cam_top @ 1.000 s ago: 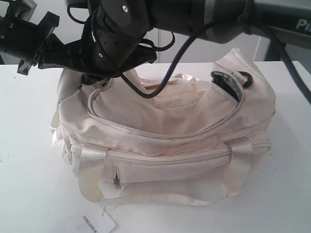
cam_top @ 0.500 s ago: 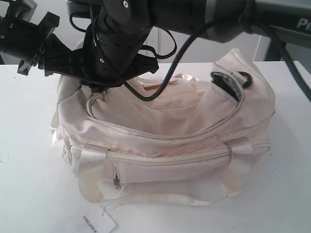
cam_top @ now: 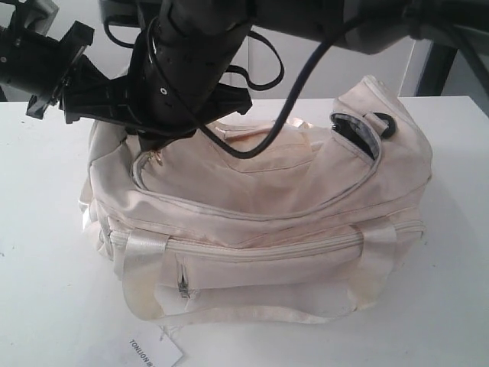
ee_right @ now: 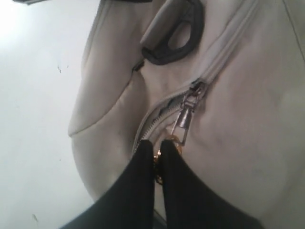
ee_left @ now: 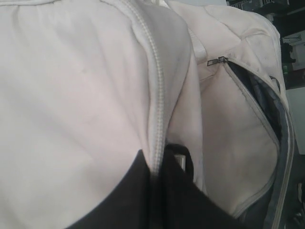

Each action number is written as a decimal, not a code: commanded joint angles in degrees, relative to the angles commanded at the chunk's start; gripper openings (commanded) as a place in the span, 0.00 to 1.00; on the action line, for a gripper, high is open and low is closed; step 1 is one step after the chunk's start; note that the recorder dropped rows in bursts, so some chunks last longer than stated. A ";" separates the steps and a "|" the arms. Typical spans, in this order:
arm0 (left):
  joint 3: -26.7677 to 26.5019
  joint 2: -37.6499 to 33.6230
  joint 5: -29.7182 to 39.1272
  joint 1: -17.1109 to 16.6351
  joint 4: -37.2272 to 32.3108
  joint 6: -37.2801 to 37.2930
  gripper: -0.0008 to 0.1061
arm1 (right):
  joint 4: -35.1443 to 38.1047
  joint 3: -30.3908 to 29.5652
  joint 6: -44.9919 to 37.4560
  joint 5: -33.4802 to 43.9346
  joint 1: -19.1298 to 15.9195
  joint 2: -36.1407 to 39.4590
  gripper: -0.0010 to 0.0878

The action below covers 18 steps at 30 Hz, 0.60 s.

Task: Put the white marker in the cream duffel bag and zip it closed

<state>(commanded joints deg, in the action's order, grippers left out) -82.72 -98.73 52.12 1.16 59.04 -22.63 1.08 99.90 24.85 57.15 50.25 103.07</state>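
ok, main risk: the right gripper [ee_right: 156, 148] has only the little gold ring [ee_right: 172, 141] at the end of the zip pull [ee_right: 184, 114], so a hard tug could pop the ring out of the fingertips and leave the zip half done. second risk: the slider [ee_right: 196, 88] sits at the curved left end of the cream duffel bag [cam_top: 260, 191], near a black plastic ring [ee_right: 171, 33]. fabric bunches there and could jam in the teeth. third: if the left gripper [ee_left: 159, 160] loses its pinch, the whole bag would probably slide on the bench [cam_top: 46, 267] instead of the zip moving. also dark lining [cam_top: 353, 136] shows in a gap at the bag's right end, so i judge the bag not fully shut yet. white marker: not visible in any view, likely inside the bag but cannot confirm; an open gap could let it out.

grippers: the right one reaches across to the bag's left end, fingers pressed together with no gap, pinching the gold ring. the left one is at the bag's left end too, fingers narrow, clamped on a fold of bag fabric with a zip seam [ee_left: 155, 95] running down between them. bag sits mid bench, strap handles down the front, paper tag [cam_top: 157, 352] just in front.
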 joint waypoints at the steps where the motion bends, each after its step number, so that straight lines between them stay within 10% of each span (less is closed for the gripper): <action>1: 0.00 0.00 0.00 0.00 0.00 0.00 0.01 | 0.49 0.00 -0.73 0.40 0.00 -0.13 0.01; 18: 0.00 0.00 0.00 0.00 0.00 0.00 0.01 | 15.49 0.00 -12.67 3.63 0.00 -0.13 0.01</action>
<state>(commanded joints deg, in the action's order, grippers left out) -82.72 -98.73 52.12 1.16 59.04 -22.63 16.57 99.90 12.17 60.78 50.25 102.93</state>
